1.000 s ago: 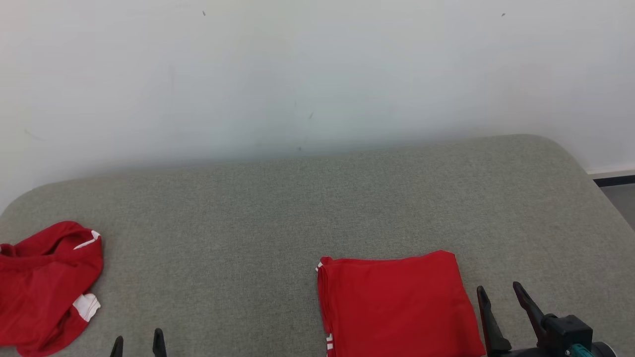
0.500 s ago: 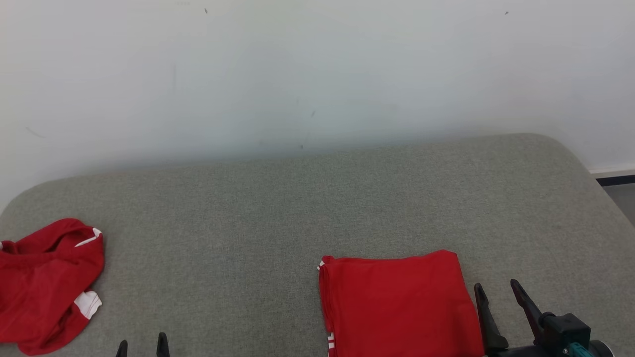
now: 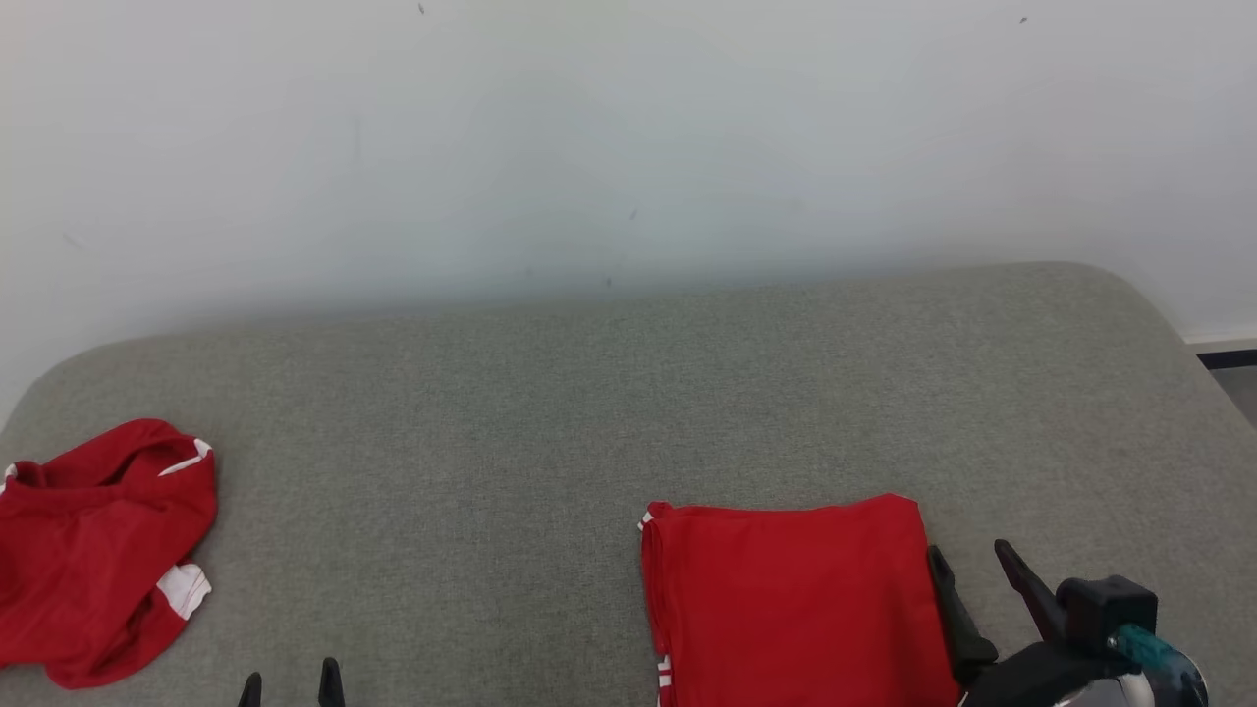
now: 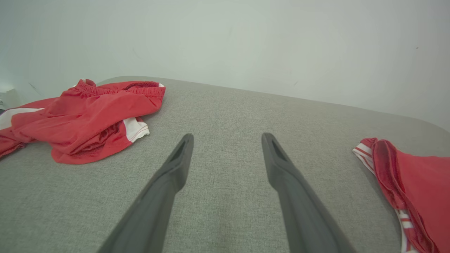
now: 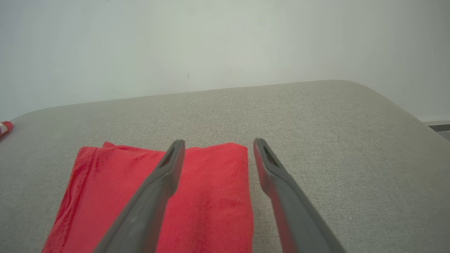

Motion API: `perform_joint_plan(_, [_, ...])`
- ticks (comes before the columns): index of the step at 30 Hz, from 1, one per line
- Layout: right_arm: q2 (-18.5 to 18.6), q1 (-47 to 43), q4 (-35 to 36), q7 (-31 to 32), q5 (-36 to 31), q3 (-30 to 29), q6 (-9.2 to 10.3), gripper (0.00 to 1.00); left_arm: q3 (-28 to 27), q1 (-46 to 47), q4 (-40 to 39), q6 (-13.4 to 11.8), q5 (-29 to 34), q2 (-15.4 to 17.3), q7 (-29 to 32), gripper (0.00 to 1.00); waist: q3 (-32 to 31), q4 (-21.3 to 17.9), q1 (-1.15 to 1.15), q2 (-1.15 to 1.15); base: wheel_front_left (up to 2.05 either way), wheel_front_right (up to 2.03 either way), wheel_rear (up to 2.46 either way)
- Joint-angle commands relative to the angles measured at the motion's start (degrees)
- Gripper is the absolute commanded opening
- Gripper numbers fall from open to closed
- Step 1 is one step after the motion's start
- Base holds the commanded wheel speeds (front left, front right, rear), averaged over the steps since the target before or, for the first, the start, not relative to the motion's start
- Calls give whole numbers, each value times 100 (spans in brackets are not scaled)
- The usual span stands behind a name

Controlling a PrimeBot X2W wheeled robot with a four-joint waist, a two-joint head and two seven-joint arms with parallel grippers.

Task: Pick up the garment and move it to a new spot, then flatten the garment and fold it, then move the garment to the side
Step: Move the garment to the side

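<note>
Your right end effector [image 3: 967, 550]: spread, empty, at the folded garment [image 3: 786, 599]'s right edge; left end effector [image 3: 291, 673]: spread, empty.

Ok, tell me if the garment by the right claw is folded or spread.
Folded: the garment lies as a flat rectangle, layered edges showing along its left.

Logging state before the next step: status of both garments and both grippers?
folded garment: folded flat, on the grey surface
crumpled garment: bunched up, unfolded, far left
left gripper: open, empty
right gripper: open, empty, fingers either side of the folded garment's right edge
</note>
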State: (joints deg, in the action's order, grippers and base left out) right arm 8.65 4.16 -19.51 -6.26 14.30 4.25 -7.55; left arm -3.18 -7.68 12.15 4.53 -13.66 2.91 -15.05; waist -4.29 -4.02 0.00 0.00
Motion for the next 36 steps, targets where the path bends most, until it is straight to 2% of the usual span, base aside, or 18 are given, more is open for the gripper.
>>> perform_joint_plan(1, [139,73,29,336,88,58,15,100,31,-12,-10,-35,-36,-3,-16,100,20,52,0,0,0,0,0])
perform_joint_plan(7, [592,221,246,2258,401,352,15,100,164,-2,-34,-67,-60,-2,-16,100,127,241,0,0,0,0,0])
perform_joint_plan(11, [795,254,429,3282,424,147,15,100,218,5,-59,-85,-51,-3,-16,100,245,379,0,0,0,0,0])
perform_joint_plan(15, [801,250,517,4057,416,-221,15,100,319,50,-104,-105,-45,-4,-16,100,384,537,0,0,0,0,0])
perform_joint_plan(22, [690,337,534,4654,363,-612,15,100,324,219,-163,-70,11,-3,-16,100,679,759,0,0,0,0,0])
perform_joint_plan(30, [689,518,439,4872,343,-765,15,100,426,440,-318,-130,68,-4,-16,100,1098,991,0,0,0,0,0])
perform_joint_plan(36, [655,686,91,5138,261,-864,15,100,546,619,-364,-177,13,-4,-16,100,1422,1106,0,0,0,0,0])
